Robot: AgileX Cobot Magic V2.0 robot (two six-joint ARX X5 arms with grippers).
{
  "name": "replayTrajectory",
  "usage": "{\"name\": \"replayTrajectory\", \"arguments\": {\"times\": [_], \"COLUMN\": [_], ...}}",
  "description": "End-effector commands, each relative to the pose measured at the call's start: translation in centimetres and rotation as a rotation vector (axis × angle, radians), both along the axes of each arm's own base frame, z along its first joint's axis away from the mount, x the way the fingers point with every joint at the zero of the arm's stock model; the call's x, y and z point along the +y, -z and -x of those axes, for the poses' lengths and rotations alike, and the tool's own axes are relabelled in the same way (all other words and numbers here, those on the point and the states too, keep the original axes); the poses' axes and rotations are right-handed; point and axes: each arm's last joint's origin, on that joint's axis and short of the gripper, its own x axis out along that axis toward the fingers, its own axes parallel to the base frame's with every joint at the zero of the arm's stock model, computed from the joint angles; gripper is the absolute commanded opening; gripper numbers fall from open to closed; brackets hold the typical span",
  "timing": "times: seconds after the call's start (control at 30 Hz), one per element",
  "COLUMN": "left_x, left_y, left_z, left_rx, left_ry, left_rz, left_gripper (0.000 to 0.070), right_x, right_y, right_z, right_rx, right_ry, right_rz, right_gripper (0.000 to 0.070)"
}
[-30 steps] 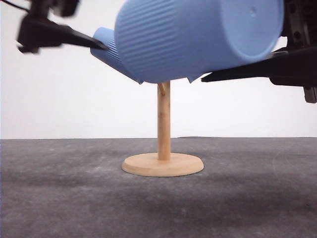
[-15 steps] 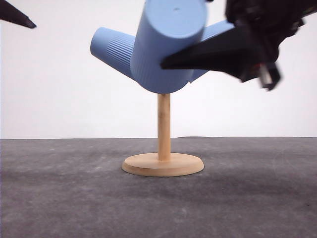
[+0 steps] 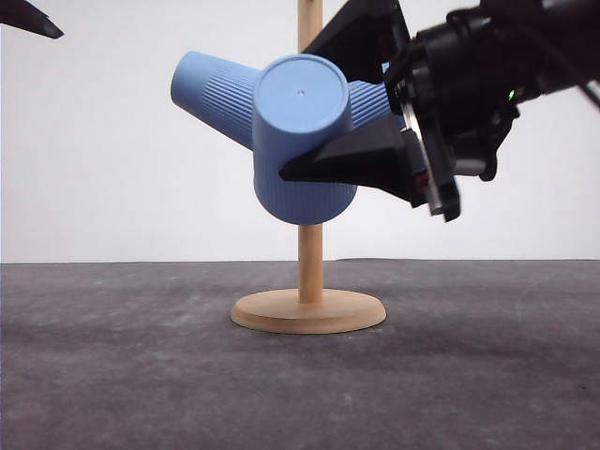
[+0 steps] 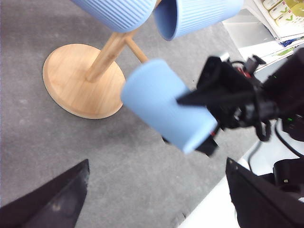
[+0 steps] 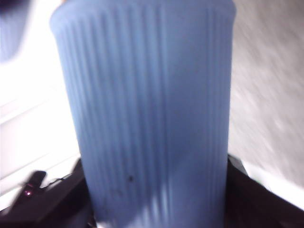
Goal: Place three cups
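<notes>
right gripper (image 3: 323,108) holds 1 blue cup (image 3: 302,141); no writing legible.

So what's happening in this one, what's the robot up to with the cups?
The right gripper is clamped on a light-blue ribbed handleless cup, holding it tilted in front of a wooden peg stand on the grey table. Two more light-blue ribbed cups already hang on the stand's pegs. The left gripper is open and empty, off to the side. The third cup isn't visibly seated on a peg yet.
</notes>
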Motion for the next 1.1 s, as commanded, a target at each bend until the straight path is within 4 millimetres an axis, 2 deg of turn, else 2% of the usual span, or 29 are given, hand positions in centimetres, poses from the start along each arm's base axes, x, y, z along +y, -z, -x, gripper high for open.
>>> {"name": "replayTrajectory", "arguments": {"times": [0.0,0.27,0.43,0.63,0.8,1.07], "left_x": [0.0,-0.1,0.0,0.0,0.0,0.0], "left_y": [-0.6,-0.6,-0.5,-0.5,-0.5,-0.5], "left_z": [-0.1,-0.1,-0.1,-0.1,-0.1,0.0], "left_rx": [-0.023,-0.017,-0.015,-0.015,-0.015,-0.009], "left_ry": [0.004,0.001,0.001,0.001,0.001,0.001], "left_rz": [0.001,0.004,0.003,0.003,0.003,0.001], "left_gripper": [0.0555,0.0555,0.0555,0.0555,0.0555,0.0555], "right_x": [0.2,0.4,0.4,0.4,0.5,0.7], "right_y": [-0.5,0.1,0.3,0.3,0.2,-0.2], "right_z": [-0.6,-2.3,-2.9,-2.9,-2.7,-2.2], "right_rx": [-0.020,-0.005,-0.011,-0.014,-0.011,-0.023], "right_ry": [0.011,0.044,0.055,0.039,-0.009,-0.048], "right_rz": [-0.021,-0.009,-0.013,-0.019,-0.026,-0.035], "right_gripper": [0.0361,0.0372,0.0487,0.0500,0.0635,0.0636]}}
